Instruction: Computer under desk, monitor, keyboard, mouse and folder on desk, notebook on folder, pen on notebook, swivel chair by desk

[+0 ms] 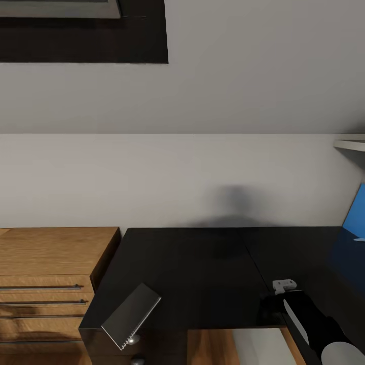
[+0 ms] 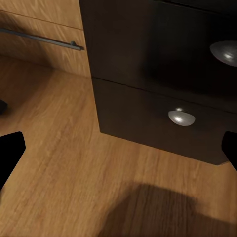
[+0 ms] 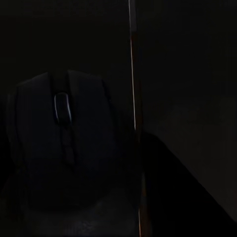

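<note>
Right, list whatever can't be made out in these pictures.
Head view: right gripper, jaws lost in black against the desk; open or shut unclear.
Right wrist view: mouse, too dark to tell whether it is gripped.
Head view: blue panel, cut off by the right edge; unidentifiable.
Head view: light grey box, cut by the bottom edge.

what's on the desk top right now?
On the desk: a grey notebook overhanging the front-left corner, a black mouse beneath the right gripper. Blue panel at right edge; its support is cropped.
</note>
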Tool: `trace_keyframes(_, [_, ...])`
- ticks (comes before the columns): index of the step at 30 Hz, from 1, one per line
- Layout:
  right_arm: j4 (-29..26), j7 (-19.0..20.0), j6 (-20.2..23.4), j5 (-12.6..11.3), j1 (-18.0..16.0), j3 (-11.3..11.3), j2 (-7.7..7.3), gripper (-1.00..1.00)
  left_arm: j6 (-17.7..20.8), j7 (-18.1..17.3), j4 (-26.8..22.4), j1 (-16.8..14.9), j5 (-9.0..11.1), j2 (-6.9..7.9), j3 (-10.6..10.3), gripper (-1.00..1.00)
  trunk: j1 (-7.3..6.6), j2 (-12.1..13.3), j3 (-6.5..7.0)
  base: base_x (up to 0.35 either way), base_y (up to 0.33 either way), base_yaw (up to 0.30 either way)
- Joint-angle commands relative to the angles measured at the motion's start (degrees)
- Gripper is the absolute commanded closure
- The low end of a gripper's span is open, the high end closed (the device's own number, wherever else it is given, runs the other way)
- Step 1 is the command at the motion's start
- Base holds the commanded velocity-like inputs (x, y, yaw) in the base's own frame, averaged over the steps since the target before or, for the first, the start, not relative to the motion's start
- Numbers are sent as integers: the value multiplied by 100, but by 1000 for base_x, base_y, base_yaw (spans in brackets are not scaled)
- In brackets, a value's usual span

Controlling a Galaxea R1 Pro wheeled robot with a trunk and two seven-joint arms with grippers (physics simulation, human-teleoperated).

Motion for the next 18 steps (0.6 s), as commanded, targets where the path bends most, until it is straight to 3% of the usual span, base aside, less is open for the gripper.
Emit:
trace_keyframes(1, [150,12,42,-57,2,25,-5,100,-6,1,1,2,50,-1,-15,-100,1,-3,-7,0,0,0])
trace_keyframes(8, [139,12,42,-58,2,25,-5,100,-6,-3,50,2,50,-1,-14,-100,1,-3,-7,0,0,0])
trace_keyframes(14, [107,17,37,-59,2,20,-9,100,-6,0,58,2,50,-1,-9,-100,-131,238,101,0,0,0])
trace_keyframes(18, [-203,56,44,-75,2,-19,-16,100,-5,15,100,2,50,-1,-9,-100,-219,398,173,0,0,0])
